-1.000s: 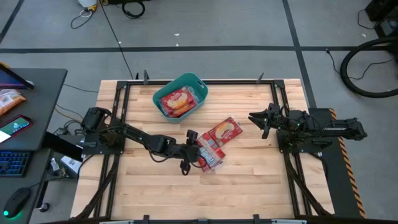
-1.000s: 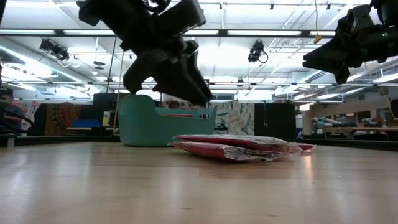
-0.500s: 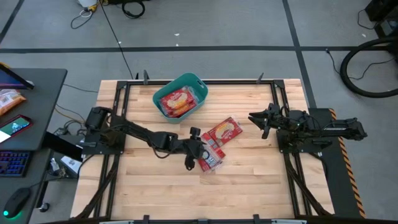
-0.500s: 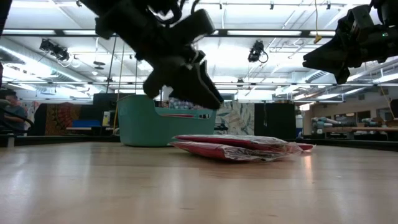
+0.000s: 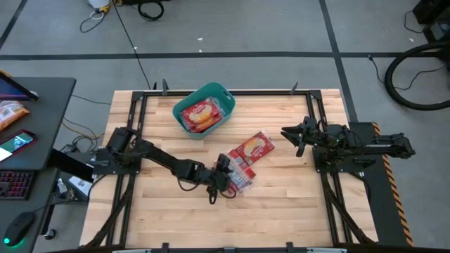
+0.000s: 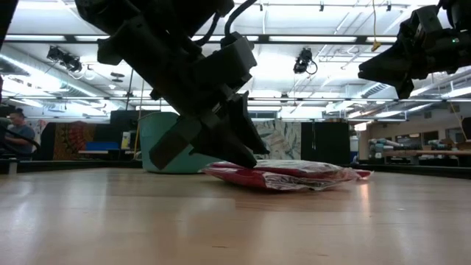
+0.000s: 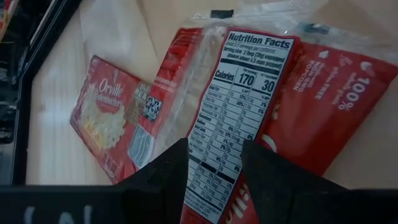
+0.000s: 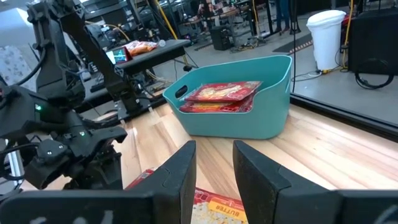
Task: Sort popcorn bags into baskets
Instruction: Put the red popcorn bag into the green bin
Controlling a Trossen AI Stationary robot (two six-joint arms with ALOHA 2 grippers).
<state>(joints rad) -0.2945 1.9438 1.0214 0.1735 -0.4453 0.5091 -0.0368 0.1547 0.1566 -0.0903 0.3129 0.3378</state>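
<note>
Two red popcorn bags [image 5: 246,160] lie overlapping at mid-table. One is face up [image 5: 254,147]. The other is back side up [image 7: 249,81], its nutrition panel showing. My left gripper [image 5: 226,171] is open and low over the back-side-up bag's end, its fingers astride the nutrition panel [image 7: 214,171]. The teal basket [image 5: 220,95] stands toward the far edge with more red bags [image 5: 199,114] lying flat inside. My right gripper [image 5: 287,133] is open and hovers above the table's right side, touching nothing. My left gripper comes slanting down from the table's left. Its open fingertips [image 6: 246,158] reach down to the upper face of the back-side-up bag near its left end [image 6: 221,172]. Whether they touch the wrapper, I cannot tell. The bag lies flat on the table.
Black frame rails [image 5: 133,126] run along the table's left and right sides. A desk at the left holds a paler orange packet [image 5: 10,112] and a phone. A person [image 6: 13,132] sits far behind the table. Bare wood [image 5: 232,218] lies toward the near edge.
My left gripper has moved toward the table's right and down, from well above the table to the level of the bags' left end, staying open. The bags, the basket and my right arm have kept still.
</note>
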